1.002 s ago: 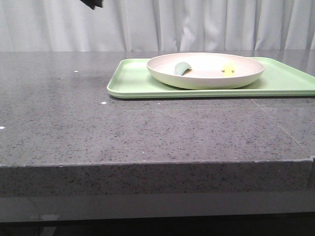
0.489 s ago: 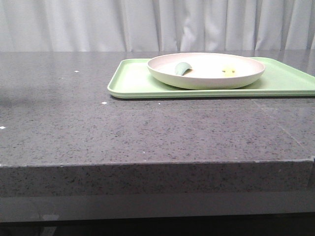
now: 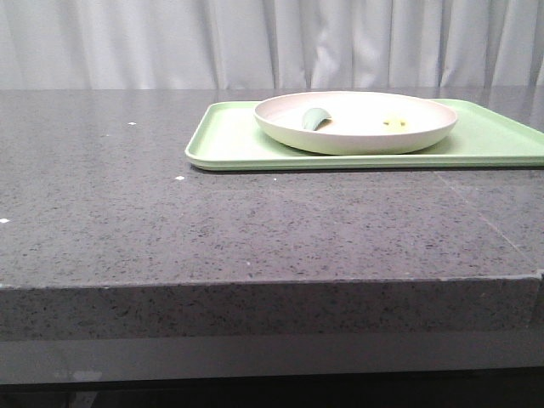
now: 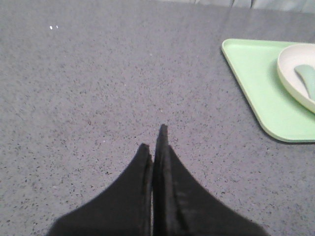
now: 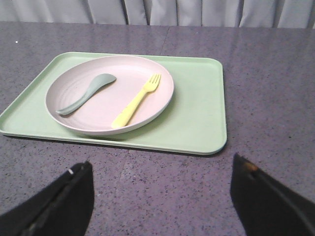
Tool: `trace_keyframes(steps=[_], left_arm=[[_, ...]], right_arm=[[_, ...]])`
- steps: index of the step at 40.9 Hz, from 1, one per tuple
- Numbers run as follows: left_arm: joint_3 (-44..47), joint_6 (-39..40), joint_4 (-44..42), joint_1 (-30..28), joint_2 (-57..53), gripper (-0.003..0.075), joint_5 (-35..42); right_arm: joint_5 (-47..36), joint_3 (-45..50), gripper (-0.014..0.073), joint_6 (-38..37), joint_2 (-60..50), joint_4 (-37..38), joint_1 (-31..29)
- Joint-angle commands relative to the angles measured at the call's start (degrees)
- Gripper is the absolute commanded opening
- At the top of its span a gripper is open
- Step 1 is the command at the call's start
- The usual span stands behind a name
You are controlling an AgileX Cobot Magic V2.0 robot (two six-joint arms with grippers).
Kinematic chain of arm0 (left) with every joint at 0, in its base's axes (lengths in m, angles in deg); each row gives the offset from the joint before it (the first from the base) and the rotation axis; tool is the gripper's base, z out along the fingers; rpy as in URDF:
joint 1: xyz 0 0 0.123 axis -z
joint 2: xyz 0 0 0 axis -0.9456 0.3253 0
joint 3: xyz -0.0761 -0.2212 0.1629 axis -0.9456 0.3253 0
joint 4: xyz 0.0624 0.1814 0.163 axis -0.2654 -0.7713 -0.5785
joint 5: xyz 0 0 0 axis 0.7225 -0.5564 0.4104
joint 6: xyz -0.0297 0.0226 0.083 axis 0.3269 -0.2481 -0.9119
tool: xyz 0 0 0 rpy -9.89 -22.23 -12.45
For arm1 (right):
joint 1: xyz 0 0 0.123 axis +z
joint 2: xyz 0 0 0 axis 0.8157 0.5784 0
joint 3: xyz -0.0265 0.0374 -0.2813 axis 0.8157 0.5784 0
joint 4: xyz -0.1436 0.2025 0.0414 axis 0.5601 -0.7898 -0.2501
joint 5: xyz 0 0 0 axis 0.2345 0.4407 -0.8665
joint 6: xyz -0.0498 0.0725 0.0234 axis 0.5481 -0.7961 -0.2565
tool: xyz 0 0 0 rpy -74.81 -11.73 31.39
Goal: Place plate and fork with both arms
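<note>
The cream-pink plate [image 3: 355, 121] sits on a light-green tray [image 3: 229, 140] at the back right of the table. The pale-yellow fork [image 5: 136, 100] lies in the plate's right half, tines pointing away from me; it shows faintly in the front view [image 3: 393, 121]. My left gripper [image 4: 153, 142] is shut and empty over bare table, well left of the tray [image 4: 261, 83]. My right gripper [image 5: 160, 169] is open and empty, held above the table in front of the tray's near edge [image 5: 197, 128]. Neither gripper shows in the front view.
A grey-green spoon [image 5: 86, 93] lies in the plate's left half, also visible in the front view [image 3: 314, 118] and the left wrist view [image 4: 307, 78]. The dark speckled stone table [image 3: 170, 229] stretches to the left and front. White curtains [image 3: 127, 42] hang behind.
A dark arm part at the top left of the front view one second ago has left the frame. The plate, fork, spoon and tray have not moved.
</note>
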Motion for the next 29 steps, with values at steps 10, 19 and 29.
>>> trace_keyframes(steps=[10, 19, 29], left_arm=[[2.5, 0.1, -0.5, -0.1, -17.0, -0.0018, 5.2], [2.5, 0.1, -0.5, -0.1, -17.9, -0.0018, 4.9], [2.5, 0.1, -0.5, -0.1, -17.9, -0.0018, 4.9]], right_arm=[[-5.6, -4.3, 0.0591, 0.6, 12.2, -3.6, 0.1], [-4.8, -12.7, 0.0591, 0.6, 26.2, -3.6, 0.9], [0.8, -28.0, 0.0591, 0.5, 44.9, -3.7, 6.8]])
